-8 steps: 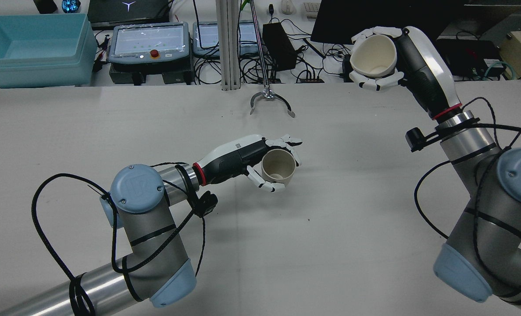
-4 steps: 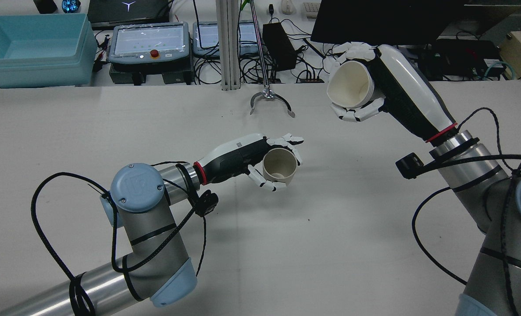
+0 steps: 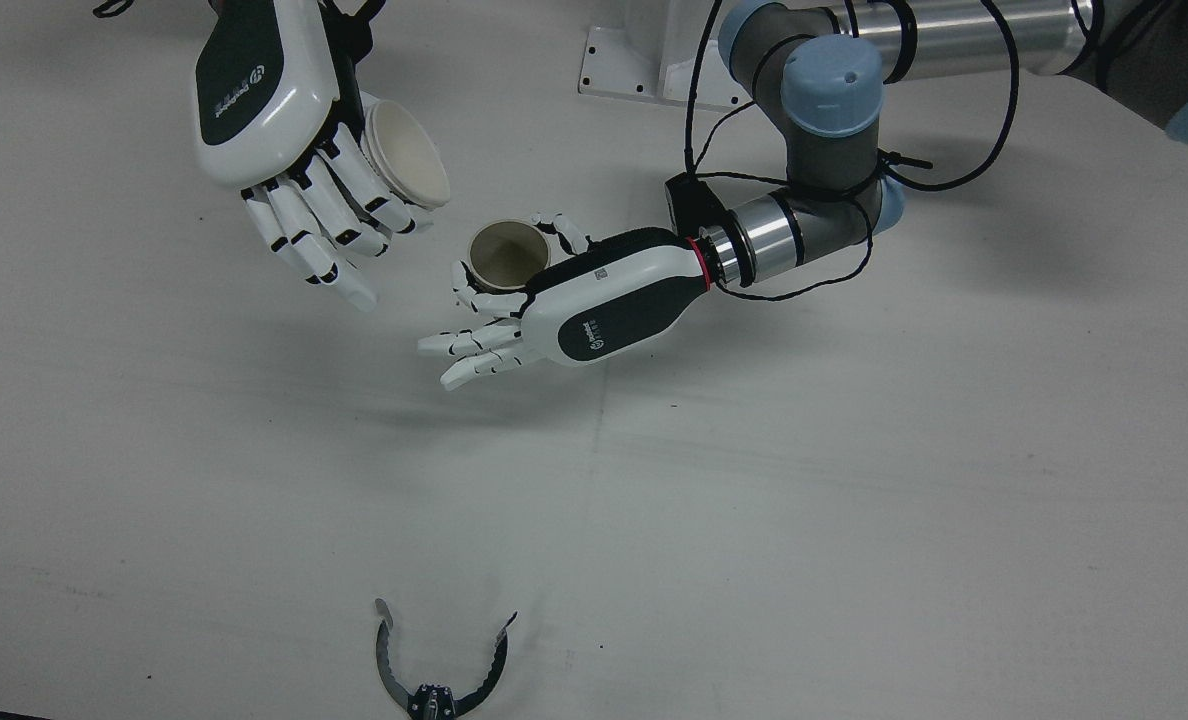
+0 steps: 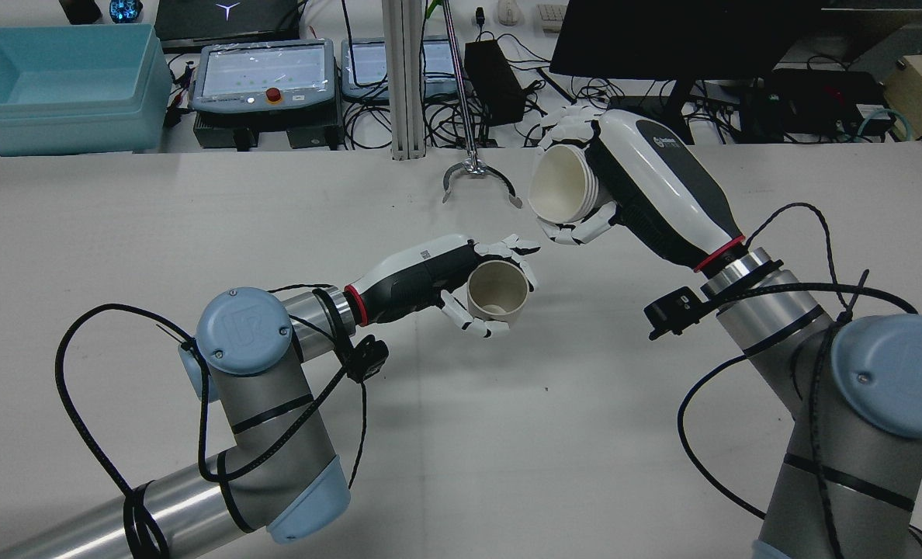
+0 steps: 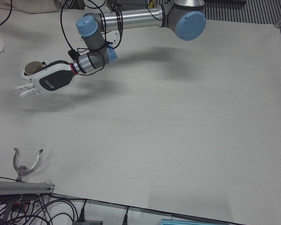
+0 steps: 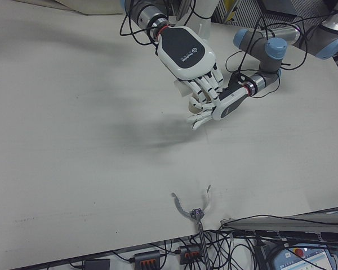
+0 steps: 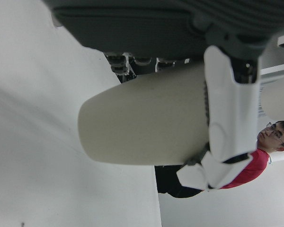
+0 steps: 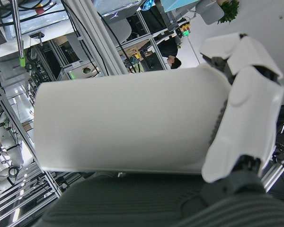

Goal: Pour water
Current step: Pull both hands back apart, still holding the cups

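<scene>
- White and tipped on its side, the paper cup (image 4: 560, 186) sits in the grasp of the right hand (image 4: 632, 190), upper centre-right of the rear view; we see its open mouth facing down and toward the left of that frame.
- We see the same white cup (image 3: 406, 152) in the upper left of the front view, with the right hand (image 3: 284, 130) wrapped over it and the long fingers (image 3: 314, 235) hanging past its rim.
- We find the beige cup (image 4: 497, 293) held upright in the left hand (image 4: 445, 279), in the middle of the rear view, with its mouth open to the top.
- In the front view the beige cup (image 3: 505, 256) lies just right of and below the white cup's mouth; the two cups are near each other but apart.
- The left hand (image 3: 564, 310) grips the beige cup with some fingers while others stretch out flat toward the lower left of the front view.
- We cannot tell whether either cup holds water.
- Pale grey, the counter (image 3: 854, 480) spreads under both arms.
- A small metal claw (image 3: 439, 670) lies on the counter at the bottom edge of the front view, well apart from the cups.
- Beyond the counter, at the top left of the rear view, stands a teal bin (image 4: 57, 81).
</scene>
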You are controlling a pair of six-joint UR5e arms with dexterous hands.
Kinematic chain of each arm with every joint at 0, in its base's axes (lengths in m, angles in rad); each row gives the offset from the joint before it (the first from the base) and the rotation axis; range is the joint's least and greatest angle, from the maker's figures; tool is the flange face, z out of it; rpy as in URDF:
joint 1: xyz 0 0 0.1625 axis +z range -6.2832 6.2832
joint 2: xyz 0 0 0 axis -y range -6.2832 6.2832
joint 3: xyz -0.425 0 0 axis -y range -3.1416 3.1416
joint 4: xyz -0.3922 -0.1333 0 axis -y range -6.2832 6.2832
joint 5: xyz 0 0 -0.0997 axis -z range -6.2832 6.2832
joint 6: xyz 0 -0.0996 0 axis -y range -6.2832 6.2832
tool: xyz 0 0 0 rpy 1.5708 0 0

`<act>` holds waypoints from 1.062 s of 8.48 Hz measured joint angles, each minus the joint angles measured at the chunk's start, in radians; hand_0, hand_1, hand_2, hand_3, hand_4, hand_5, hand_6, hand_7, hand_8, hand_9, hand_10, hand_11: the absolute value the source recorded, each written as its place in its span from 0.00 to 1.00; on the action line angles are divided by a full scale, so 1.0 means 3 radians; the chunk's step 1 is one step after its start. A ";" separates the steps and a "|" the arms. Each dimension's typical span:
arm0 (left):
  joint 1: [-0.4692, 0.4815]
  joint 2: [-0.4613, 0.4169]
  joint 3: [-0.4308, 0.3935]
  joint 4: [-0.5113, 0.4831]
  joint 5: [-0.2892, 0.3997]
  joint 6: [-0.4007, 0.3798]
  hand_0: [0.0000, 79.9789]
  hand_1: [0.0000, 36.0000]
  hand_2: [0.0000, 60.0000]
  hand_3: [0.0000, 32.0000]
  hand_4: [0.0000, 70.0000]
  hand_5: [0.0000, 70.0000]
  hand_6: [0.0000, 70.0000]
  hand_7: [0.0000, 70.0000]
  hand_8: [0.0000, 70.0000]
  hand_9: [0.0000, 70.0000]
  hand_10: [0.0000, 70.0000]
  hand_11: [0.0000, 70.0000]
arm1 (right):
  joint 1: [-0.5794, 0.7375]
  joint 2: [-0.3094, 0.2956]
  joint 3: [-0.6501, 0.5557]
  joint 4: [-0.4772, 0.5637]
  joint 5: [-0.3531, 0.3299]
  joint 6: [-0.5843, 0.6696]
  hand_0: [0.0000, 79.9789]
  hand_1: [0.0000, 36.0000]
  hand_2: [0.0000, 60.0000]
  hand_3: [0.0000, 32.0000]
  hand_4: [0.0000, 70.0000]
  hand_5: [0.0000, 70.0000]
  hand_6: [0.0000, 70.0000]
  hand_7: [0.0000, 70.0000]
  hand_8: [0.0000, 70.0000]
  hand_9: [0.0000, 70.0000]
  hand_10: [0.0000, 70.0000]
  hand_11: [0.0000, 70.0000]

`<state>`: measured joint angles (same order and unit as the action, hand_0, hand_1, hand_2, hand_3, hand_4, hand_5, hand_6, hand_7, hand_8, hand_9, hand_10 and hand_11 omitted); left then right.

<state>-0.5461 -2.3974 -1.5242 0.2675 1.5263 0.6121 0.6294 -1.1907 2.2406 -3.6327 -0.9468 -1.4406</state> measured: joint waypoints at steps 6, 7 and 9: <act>-0.0501 0.0083 -0.0016 0.0024 0.0209 -0.0175 0.66 1.00 1.00 0.00 0.46 0.47 0.08 0.20 0.00 0.02 0.06 0.13 | 0.0697 -0.0330 0.0104 -0.0001 0.0411 0.1352 0.62 0.95 1.00 0.00 0.40 0.71 0.56 0.72 0.26 0.34 0.39 0.60; -0.0706 0.0225 -0.0016 0.0006 0.0220 -0.0306 0.67 1.00 1.00 0.00 0.46 0.46 0.08 0.20 0.00 0.02 0.06 0.13 | 0.0922 -0.0520 0.0098 -0.0002 0.0446 0.1785 0.61 0.91 1.00 0.00 0.38 0.65 0.54 0.66 0.25 0.32 0.39 0.59; -0.1039 0.0628 -0.0032 -0.0058 0.0151 -0.0559 0.67 1.00 1.00 0.00 0.48 0.47 0.08 0.19 0.00 0.02 0.06 0.13 | 0.1188 -0.0775 0.0010 0.0010 0.0558 0.2391 0.60 0.87 1.00 0.00 0.31 0.55 0.49 0.58 0.23 0.29 0.39 0.59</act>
<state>-0.8577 -2.2091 -1.5337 0.2502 1.5715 0.4443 0.9860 -1.4232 2.2435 -3.6296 -0.7795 -0.7232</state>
